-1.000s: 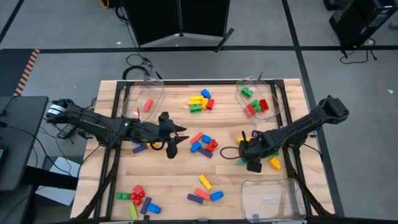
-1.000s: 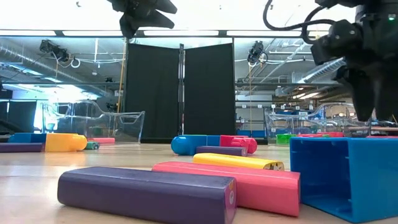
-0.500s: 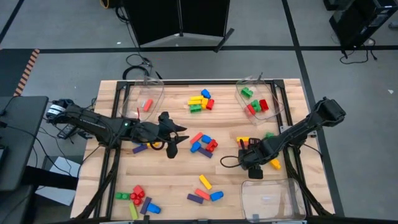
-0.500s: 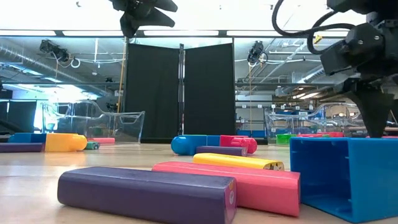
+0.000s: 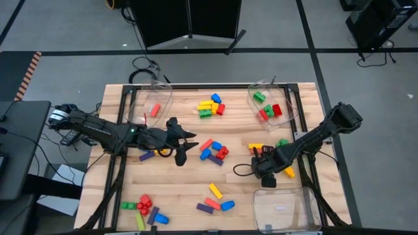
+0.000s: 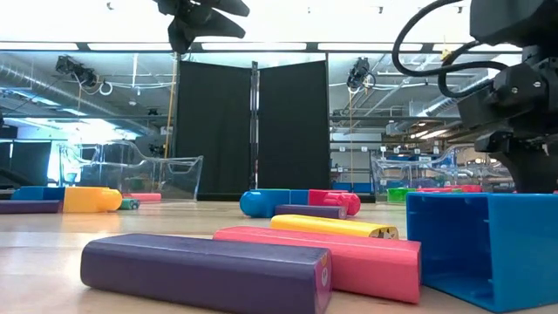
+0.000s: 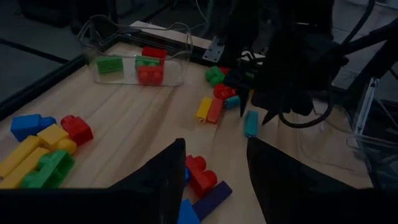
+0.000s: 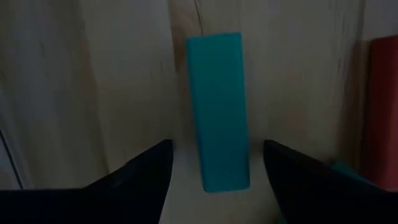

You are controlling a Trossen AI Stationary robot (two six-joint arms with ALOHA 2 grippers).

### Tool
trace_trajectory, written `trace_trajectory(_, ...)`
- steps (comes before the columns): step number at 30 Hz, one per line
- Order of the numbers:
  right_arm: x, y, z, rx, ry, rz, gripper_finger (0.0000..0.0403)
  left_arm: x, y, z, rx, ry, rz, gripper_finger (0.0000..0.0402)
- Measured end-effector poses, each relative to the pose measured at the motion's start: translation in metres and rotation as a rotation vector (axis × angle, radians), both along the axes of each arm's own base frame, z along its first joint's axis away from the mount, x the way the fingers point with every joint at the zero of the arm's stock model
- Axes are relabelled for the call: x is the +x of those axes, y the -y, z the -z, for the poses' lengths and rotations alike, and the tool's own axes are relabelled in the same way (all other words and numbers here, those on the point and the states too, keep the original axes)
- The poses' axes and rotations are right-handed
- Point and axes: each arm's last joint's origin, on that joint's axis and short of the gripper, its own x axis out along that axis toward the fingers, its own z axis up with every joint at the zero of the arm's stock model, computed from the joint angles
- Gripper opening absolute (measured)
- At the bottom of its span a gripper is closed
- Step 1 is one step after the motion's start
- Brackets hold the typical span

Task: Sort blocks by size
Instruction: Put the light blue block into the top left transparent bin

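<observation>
One teal bar flat on counter between open, empty right gripper jaws | arm dropped toward near bin | left gripper parted, empty, unmoved | grasp pending

Teal block beside right gripper; clear bin behind

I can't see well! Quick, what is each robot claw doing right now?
Left gripper: open, holding nothing.
Right gripper: open around a teal block, not gripping it.
</observation>
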Motion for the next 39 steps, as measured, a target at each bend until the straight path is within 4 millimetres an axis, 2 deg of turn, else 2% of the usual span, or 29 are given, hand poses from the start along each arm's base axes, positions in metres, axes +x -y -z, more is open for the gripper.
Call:
trace_trajectory(12, -0.003, 0.001, 0.007, 0.012, 0.024, 0.000, 0.0198, 0.000, 0.000, -0.001, -0.003, 0.012, 0.000, 0.0177)
trace_trajectory(21, -0.003, 0.001, 0.007, 0.019, 0.021, -0.002, 0.0118, 0.001, 0.000, -0.001, -0.004, 0.016, 0.000, 0.0177)
trace_trajectory(30, -0.005, 0.002, 0.003, 0.020, 0.038, 0.003, 0.0116, 0.001, 0.000, -0.001, -0.003, 0.016, 0.000, 0.0177)
trace_trajectory(39, -0.014, 0.010, -0.018, -0.011, 0.107, 0.050, 0.0116, 0.001, 0.000, -0.001, -0.003, 0.016, 0.001, 0.0177)
